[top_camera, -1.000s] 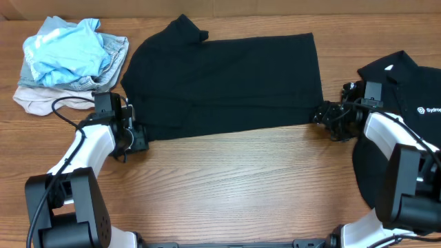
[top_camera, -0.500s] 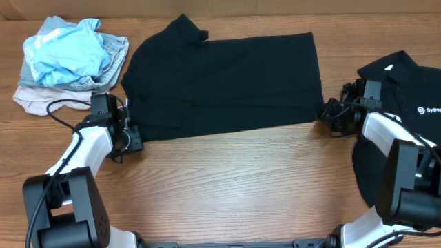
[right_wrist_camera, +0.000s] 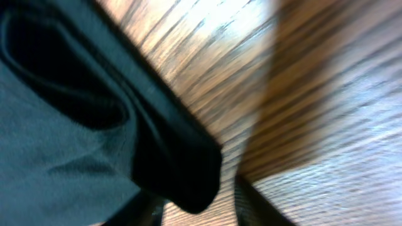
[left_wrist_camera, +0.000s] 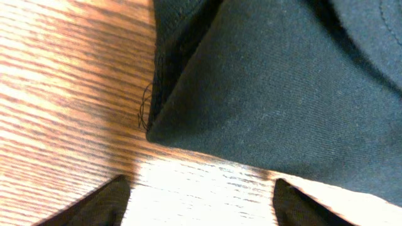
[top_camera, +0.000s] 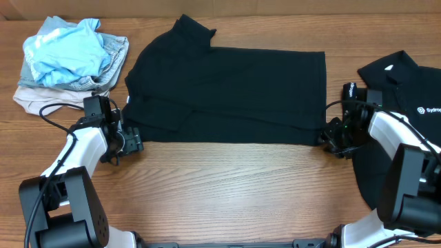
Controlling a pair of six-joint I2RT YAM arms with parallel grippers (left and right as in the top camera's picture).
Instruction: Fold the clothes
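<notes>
A plain black short-sleeved shirt (top_camera: 227, 89) lies flat across the middle of the table, folded into a long band. My left gripper (top_camera: 132, 142) is open just off its front left corner; in the left wrist view the shirt's corner (left_wrist_camera: 282, 81) lies ahead of the spread fingers (left_wrist_camera: 198, 207), apart from them. My right gripper (top_camera: 329, 140) is at the front right corner. In the right wrist view that corner of the shirt (right_wrist_camera: 63, 125) lies between the parted fingers (right_wrist_camera: 195, 194), with bare wood showing beside it. A collared black shirt with white lettering (top_camera: 406, 103) lies at the right.
A pile of light-blue (top_camera: 65, 52), grey (top_camera: 114, 52) and beige (top_camera: 34, 102) garments sits at the back left. The wooden table (top_camera: 227, 186) runs bare along the front. The right arm rests over the collared shirt.
The plain shirt's front edge has been drawn toward the front and sits lower and straighter. The right gripper moved frontward with it. The left gripper is now off the cloth.
</notes>
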